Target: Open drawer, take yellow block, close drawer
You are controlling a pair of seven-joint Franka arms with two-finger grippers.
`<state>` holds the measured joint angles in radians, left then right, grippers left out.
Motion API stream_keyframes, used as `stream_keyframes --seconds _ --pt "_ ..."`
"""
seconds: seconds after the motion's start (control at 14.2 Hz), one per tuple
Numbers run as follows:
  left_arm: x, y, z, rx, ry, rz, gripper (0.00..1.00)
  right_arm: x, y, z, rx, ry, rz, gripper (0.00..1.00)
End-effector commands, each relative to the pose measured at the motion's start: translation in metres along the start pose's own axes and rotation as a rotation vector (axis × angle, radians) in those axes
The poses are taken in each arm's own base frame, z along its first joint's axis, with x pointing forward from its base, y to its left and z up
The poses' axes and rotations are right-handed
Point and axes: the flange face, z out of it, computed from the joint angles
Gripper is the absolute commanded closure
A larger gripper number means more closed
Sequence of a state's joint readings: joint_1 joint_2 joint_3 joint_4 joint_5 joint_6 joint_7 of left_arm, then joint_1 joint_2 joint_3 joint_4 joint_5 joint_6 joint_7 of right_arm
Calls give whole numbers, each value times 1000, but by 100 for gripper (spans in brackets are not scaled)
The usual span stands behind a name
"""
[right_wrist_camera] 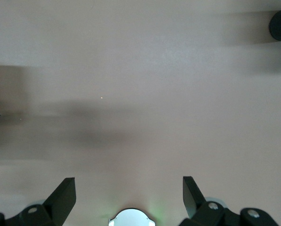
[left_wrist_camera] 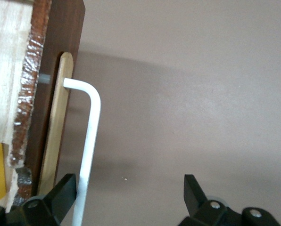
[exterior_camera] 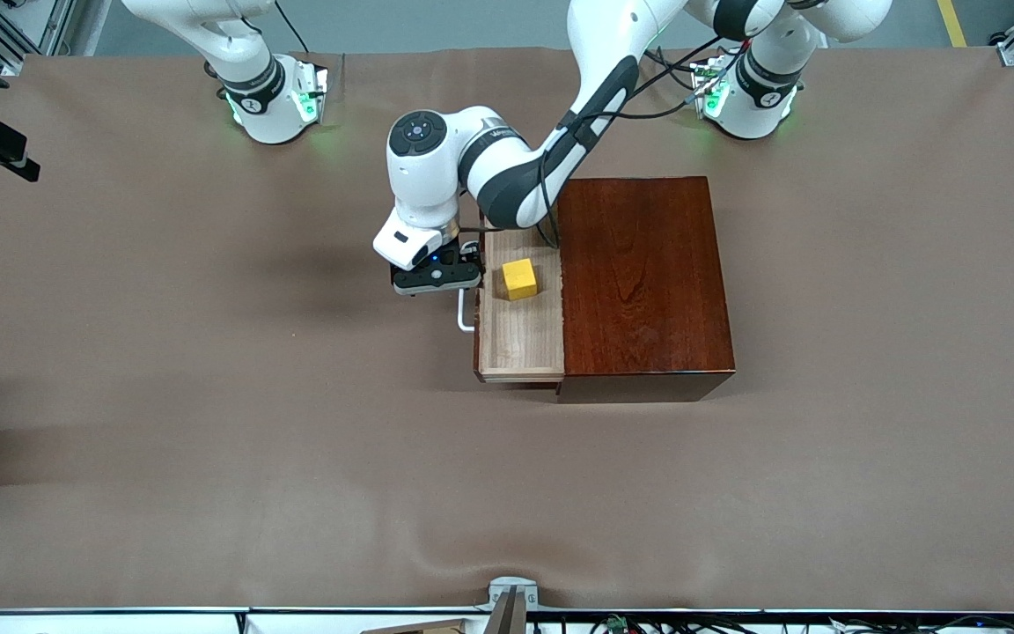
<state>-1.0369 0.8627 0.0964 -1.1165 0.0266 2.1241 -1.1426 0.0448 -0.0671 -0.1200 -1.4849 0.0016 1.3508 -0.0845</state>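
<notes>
Brown-covered bench (exterior_camera: 208, 423) with 2 arms based along its upper edge. The right arm waits at its base; the right gripper (right_wrist_camera: 129, 193) shows at the left edge of the front view, hanging over bare bench cover with its jaws spread wide and nothing between them. The left arm reaches from its base across the box (exterior_camera: 643, 282) toward the right arm's end of the bench, its forearm passing over the box's corner and the inner end of the drawer (exterior_camera: 520, 339). The left gripper (exterior_camera: 437, 280) hangs just beside the drawer front, over the white handle (exterior_camera: 465, 315); its jaws are wide open and hold nothing. In the left wrist view, 1 finger (left_wrist_camera: 65, 190) lies close beside the handle's bar (left_wrist_camera: 89, 141), the other well clear over the cover; contact cannot be told. The drawer stands pulled out of the dark reddish-brown box, its pale interior exposed. The yellow block (exterior_camera: 519, 279) rests on the drawer floor, in the half farther from the front camera, near the left gripper.
</notes>
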Motion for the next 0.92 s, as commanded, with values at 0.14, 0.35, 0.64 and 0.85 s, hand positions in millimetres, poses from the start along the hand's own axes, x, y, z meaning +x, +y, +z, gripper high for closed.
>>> stream_keyframes --seconds 0.14,0.35,0.64,0.85 --pt "29 -12 -62 35 8 -55 0 8 11 -2 -5 33 11 0" --pt "85 -58 -160 39 44 -142 0 15 19 7 -8 23 26 0" --pt "162 -157 -237 100 9 -268 0 35 35 34 -7 -19 55 0" --pt "222 -253 -276 149 -45 -147 0 70 39 82 -10 -80 59 0"
